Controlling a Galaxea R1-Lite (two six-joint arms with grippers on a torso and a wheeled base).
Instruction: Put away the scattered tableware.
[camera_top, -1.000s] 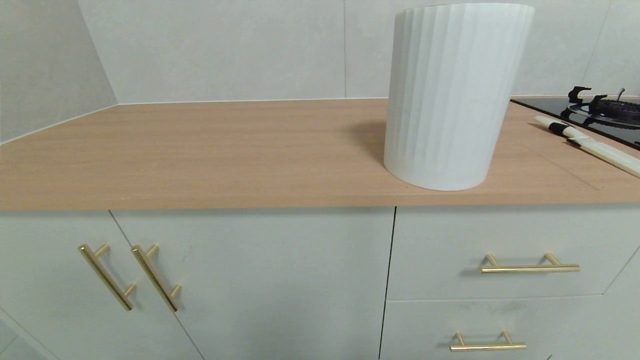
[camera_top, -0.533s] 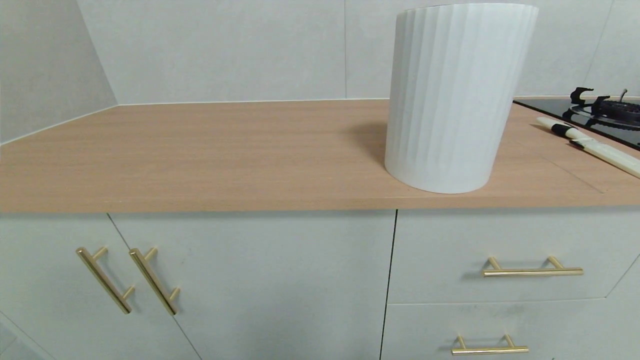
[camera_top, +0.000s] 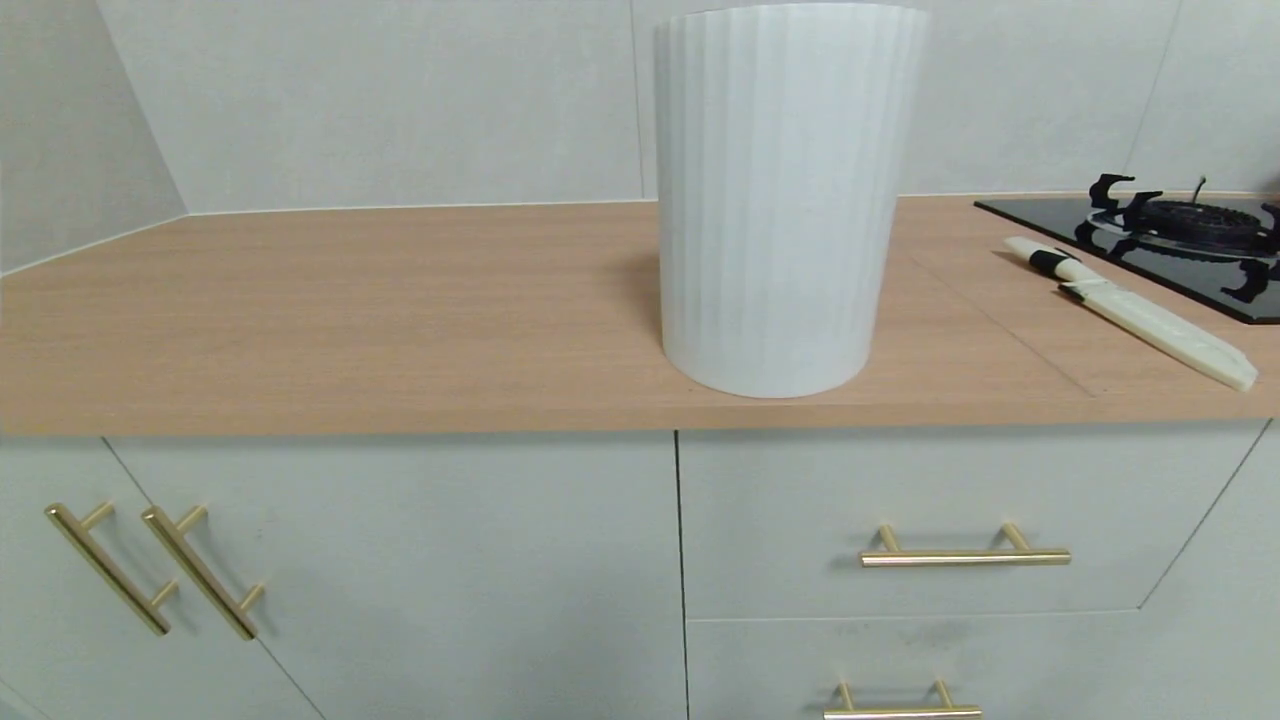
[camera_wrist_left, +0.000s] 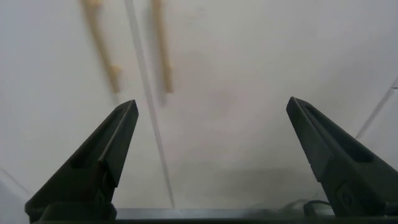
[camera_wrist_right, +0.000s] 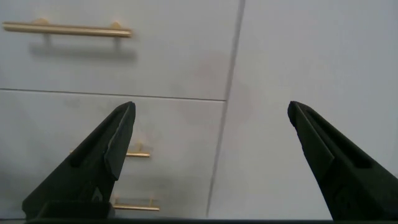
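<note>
wood-toned table runs along a pale tiled wall, and on it, off to the robot's right, lies the one loose piece of tableware i can see: a cream knife with a black band near one end. it lies flat, its long axis on a diagonal, the banded handle end toward the back beside the black gas hob and the pale blade tip pointing toward the table's front edge and further right. it is just beside the hob's glass; i cannot tell whether it touches it. well apart from it, nearer the middle and close to the front edge, a tall white ribbed container stands upright. below the table are pale cabinet fronts. the left end effector hangs low with its fingers spread wide and nothing between them, facing two doors with gold bar handles. the right end effector is likewise spread wide and empty, facing the drawers with a gold drawer handle.
</note>
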